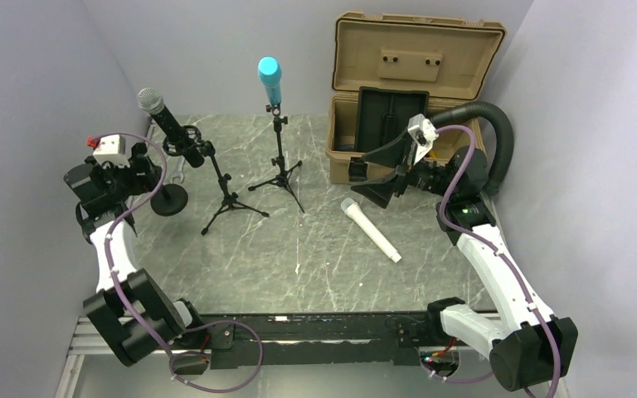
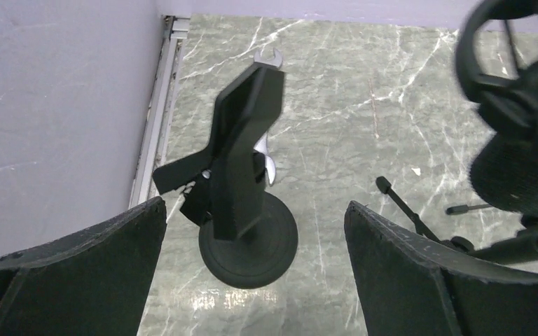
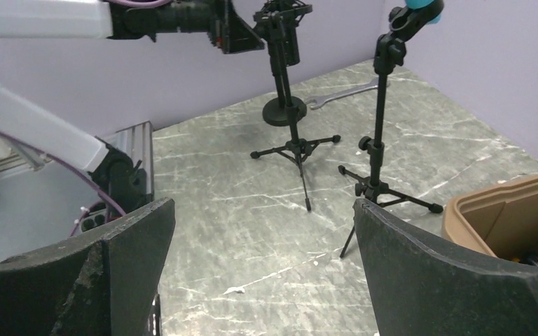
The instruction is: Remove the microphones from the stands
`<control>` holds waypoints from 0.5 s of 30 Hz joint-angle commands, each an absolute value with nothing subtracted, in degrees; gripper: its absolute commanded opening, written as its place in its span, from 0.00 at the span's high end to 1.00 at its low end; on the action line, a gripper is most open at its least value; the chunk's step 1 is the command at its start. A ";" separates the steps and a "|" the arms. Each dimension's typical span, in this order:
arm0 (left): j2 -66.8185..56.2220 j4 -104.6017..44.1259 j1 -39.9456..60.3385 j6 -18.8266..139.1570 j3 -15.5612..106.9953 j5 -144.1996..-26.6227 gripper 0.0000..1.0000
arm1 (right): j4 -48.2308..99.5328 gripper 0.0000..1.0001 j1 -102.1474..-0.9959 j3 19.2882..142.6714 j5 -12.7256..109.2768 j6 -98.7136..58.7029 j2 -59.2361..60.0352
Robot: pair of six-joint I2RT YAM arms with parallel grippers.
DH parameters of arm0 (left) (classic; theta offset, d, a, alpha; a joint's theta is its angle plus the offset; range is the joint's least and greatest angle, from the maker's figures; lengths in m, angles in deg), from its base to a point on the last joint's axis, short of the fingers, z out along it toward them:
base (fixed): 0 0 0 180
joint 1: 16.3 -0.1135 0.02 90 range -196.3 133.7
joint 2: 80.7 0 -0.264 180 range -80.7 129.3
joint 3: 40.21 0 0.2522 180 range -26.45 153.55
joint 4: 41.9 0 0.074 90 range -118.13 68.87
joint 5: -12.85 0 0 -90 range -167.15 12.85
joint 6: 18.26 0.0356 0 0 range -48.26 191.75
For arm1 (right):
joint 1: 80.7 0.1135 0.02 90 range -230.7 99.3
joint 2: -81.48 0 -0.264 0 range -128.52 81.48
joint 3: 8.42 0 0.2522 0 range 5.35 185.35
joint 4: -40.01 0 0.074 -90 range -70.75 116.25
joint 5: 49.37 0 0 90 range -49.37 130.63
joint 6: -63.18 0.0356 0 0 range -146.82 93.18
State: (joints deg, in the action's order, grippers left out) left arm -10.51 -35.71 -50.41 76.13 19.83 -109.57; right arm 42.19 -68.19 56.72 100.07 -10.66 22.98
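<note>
**Fig.** Bench from above, plus both wrist views. Items run largest to smallest, and all places are given rel. to the tan case.

- **Table** (image 1: 299,265): grey marbled top.
- **Tan case** (image 1: 419,50): lid up, far R corner.
- **L gripper** (image 2: 256,206): well apart from the case, at the far L. Fingers are spread wide and hold nothing.
- **R gripper** (image 3: 264,203): just in front of the case's front wall. It is likewise spread wide and empty.
- **Tripod stand A** (image 1: 280,162): near the case, on its L. It carries the upright cyan mic (image 1: 269,79).
- **Tripod stand B** (image 1: 226,189): further L of the case. It carries the black mic (image 1: 159,114), grey mesh head, tilted in a shock mount.
- **Round-base stand** (image 2: 242,182): furthest L of the case. Its clip is empty.
- **White mic** (image 1: 371,230): flat on the table just in front of the case's L corner, touching no stand.

**Progress (est.).**
- One mic is already off a stand and one clip is bare, so one removal looks complete.
- Two mics sit mounted. Which mic the task means cannot be told.
- If it is the black or the cyan one, the grasp and lift are all left to do.

**Mic vs. effector.**
- Black mic: near the L gripper but apart, off to the R side of its wrist view, not between the fingers.
- White mic: near the R gripper, on the side away from the case, apart.
- Cyan mic: well apart from both grippers.
</note>
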 commanded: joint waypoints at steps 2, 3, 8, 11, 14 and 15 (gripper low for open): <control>-17.92 -25.51 -50.93 82.11 21.87 -112.53 0.01 | 39.67 0.00 -68.34 60.98 97.61 -11.94 22.16; -19.44 -23.74 -50.94 82.58 21.95 -112.92 0.01 | 39.25 0.00 -68.35 61.32 97.96 -12.19 21.98; -27.32 -13.13 -50.95 88.27 21.51 -120.18 0.01 | 36.51 0.00 -68.38 62.23 99.34 -15.29 21.21; -31.66 -7.13 -50.93 91.84 20.49 -125.57 0.00 | 37.04 0.00 -68.38 61.77 98.88 -15.21 20.93; -35.18 -1.37 -50.38 94.54 19.89 -130.74 0.01 | 39.78 0.00 -68.35 60.64 99.37 -13.90 20.61; -36.19 0.39 -49.79 95.68 19.87 -131.82 0.01 | 40.66 0.00 -68.39 60.26 99.60 -13.47 20.50</control>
State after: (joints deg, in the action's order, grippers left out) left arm -32.46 -9.52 -50.69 89.11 19.85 -122.21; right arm 36.70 -68.19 59.74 98.96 -13.67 20.71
